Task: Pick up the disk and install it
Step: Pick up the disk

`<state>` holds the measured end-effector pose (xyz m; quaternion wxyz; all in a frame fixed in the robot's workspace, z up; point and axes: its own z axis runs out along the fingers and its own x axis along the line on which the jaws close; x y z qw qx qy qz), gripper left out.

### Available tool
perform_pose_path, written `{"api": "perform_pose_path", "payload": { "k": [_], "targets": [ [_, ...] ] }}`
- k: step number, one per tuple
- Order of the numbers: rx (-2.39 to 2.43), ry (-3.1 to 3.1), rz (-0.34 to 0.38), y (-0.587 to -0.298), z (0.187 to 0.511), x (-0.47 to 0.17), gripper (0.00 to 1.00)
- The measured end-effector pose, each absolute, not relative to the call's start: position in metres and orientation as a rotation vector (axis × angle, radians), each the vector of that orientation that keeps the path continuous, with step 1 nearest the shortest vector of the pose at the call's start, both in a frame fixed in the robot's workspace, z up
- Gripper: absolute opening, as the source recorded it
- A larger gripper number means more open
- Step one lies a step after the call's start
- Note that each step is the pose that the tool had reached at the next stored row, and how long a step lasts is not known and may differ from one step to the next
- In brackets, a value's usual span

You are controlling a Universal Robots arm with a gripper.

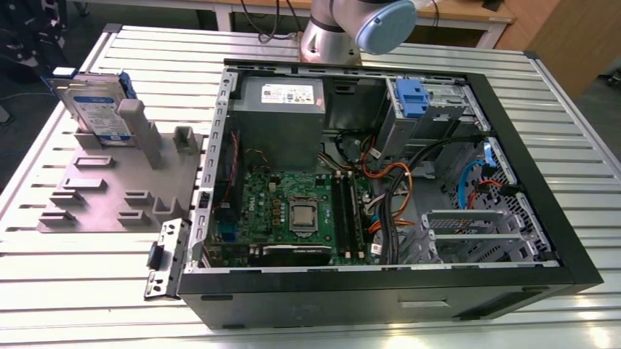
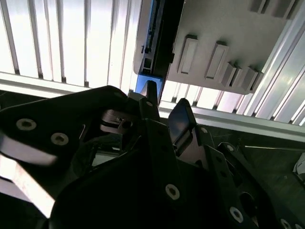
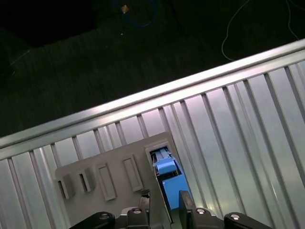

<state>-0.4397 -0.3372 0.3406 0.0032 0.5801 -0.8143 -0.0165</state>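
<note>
Disk stands on edge in a slot of the grey holder, at the exterior view's left on the slatted metal table. It is well apart from the open computer case, and its label faces the exterior camera. In the first wrist view the disk's blue-framed top edge shows from above, rising out of the holder.

The gripper hangs over that edge with its fingers spread apart and nothing between them. It touches neither the disk nor the holder. In the second wrist view the same spread fingers point down toward the blue corner of the disk.

The step in hand looks like the approach for the pick — not yet a grasp. To do it well, the gap between the fingers should sit square over the disk's thin edge, one finger to each broad face, so that neither tip lands on the frame. A straight, vertical descent seems wise, since the slot walls stand close. Gripping the flat metal faces rather than the blue plastic frame would likely hold firmer — the frame may flex or slip.
</note>
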Motion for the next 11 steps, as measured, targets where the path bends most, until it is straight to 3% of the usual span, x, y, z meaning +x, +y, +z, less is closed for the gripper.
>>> {"api": "perform_pose_path", "payload": {
  "k": [11],
  "targets": [
    [1.831, -2.568, -0.029, -0.337, 0.3384, -0.4425, 0.37]
  ]
}}
